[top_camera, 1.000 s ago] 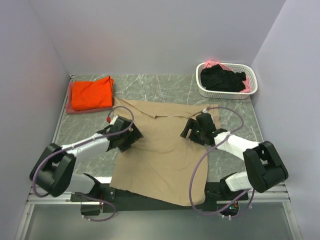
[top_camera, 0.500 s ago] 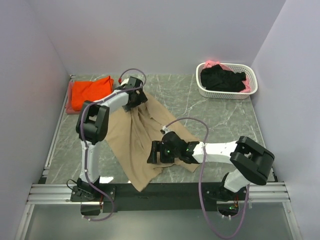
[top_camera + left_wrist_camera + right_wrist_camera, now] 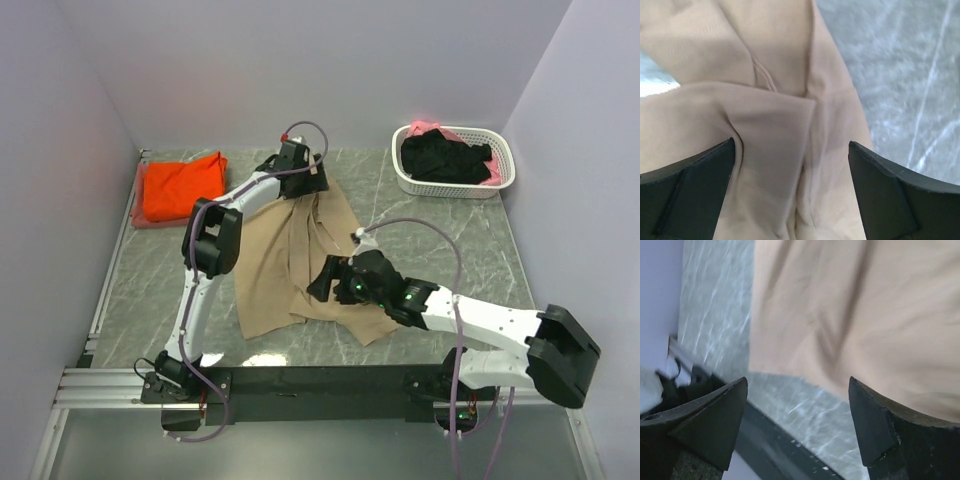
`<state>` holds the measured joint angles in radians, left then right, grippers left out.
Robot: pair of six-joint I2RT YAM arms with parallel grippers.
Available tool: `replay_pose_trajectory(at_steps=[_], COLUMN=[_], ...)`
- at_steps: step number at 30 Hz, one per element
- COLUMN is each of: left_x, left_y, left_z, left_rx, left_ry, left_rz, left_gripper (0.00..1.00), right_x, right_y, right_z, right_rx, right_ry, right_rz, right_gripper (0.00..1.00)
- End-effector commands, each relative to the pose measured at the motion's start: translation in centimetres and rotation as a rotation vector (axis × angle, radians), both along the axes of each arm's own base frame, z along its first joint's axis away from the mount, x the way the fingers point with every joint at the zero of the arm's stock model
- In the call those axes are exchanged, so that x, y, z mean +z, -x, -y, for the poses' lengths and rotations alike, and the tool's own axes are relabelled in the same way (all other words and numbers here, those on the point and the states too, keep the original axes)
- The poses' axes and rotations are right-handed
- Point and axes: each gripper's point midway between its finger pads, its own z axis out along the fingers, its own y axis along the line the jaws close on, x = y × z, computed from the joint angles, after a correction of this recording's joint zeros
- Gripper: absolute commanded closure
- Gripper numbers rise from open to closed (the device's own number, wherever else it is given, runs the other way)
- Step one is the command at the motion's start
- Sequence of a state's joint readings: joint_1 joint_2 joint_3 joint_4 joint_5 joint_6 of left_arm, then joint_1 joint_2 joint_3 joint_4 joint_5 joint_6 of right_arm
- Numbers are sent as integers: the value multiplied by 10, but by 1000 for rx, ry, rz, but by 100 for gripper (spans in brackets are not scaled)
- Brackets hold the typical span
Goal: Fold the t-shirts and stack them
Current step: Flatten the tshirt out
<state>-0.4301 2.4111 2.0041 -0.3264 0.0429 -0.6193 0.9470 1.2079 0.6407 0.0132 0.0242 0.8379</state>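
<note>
The tan t-shirt (image 3: 285,262) lies in the middle of the table, folded over itself lengthwise with loose creases. My left gripper (image 3: 302,180) is stretched out over its far end; in the left wrist view (image 3: 792,192) its jaws stand wide open above the tan cloth (image 3: 775,125), gripping nothing. My right gripper (image 3: 322,284) hovers over the shirt's near right part; in the right wrist view (image 3: 797,427) it is open and empty, with the shirt's edge (image 3: 850,315) ahead of it. The orange t-shirt (image 3: 182,185) lies folded at the far left.
A white slotted basket (image 3: 404,172) at the far right holds black (image 3: 445,160) and pink (image 3: 428,127) shirts. The orange shirt rests on a pink cloth (image 3: 140,218). The table's front rail (image 3: 780,450) shows just beneath my right gripper. Walls close in on three sides.
The tan shirt, spread flat a second ago, is now folded into a narrower strip. My left gripper has moved farther back and right; my right gripper has moved a little to the left.
</note>
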Motion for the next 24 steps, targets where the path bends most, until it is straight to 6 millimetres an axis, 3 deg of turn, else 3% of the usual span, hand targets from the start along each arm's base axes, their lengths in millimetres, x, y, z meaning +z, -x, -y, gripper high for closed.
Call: replay_pose_trajectory(at_steps=[1,2,4,6,7,8,9,10,12,13,16,17,18,20,24], left_x=[79,79,114,133,167,145,144,139,128,110,91,61,56,29,7], left_y=[14,26,49,66,79,98,112,139,169,199,239,260,270,289,299], left_z=[24,25,12,-4,-17,-30,-40,-57,-70,-79,-86,-90,-92,-102,-121], left_rx=[-86,-93,-61,-14,29,64,91,125,174,174,205,211,216,235,303], left_ry=[14,-4,-9,1,13,-10,-16,-38,-16,-19,53,49,63,41,-34], left_rz=[135,147,192,198,252,194,185,174,130,92,37,-37,-53,-113,-164], left_gripper=[1,1,1,1,1,1,1,1,1,1,1,1,1,1,1], right_x=[-11,-12,-19,-22,-23,-23,-29,-28,-31,-36,-45,-48,-59,-58,-83], right_y=[-21,-26,-36,-43,-49,-53,-55,-62,-67,-72,-85,-89,-91,-101,-111], right_z=[44,52,76,88,97,102,106,110,113,111,104,104,103,97,94], right_rx=[-164,-190,-258,-284,-311,-317,-327,-346,-347,-338,-309,-301,-294,-287,-291], right_ry=[61,67,98,121,136,161,191,209,230,241,270,286,314,321,362], right_rz=[14,13,-4,-4,-4,7,-2,2,-12,-28,-68,-77,-106,-111,-182], right_gripper=[12,12,11,11,11,11,11,11,10,11,11,11,11,11,13])
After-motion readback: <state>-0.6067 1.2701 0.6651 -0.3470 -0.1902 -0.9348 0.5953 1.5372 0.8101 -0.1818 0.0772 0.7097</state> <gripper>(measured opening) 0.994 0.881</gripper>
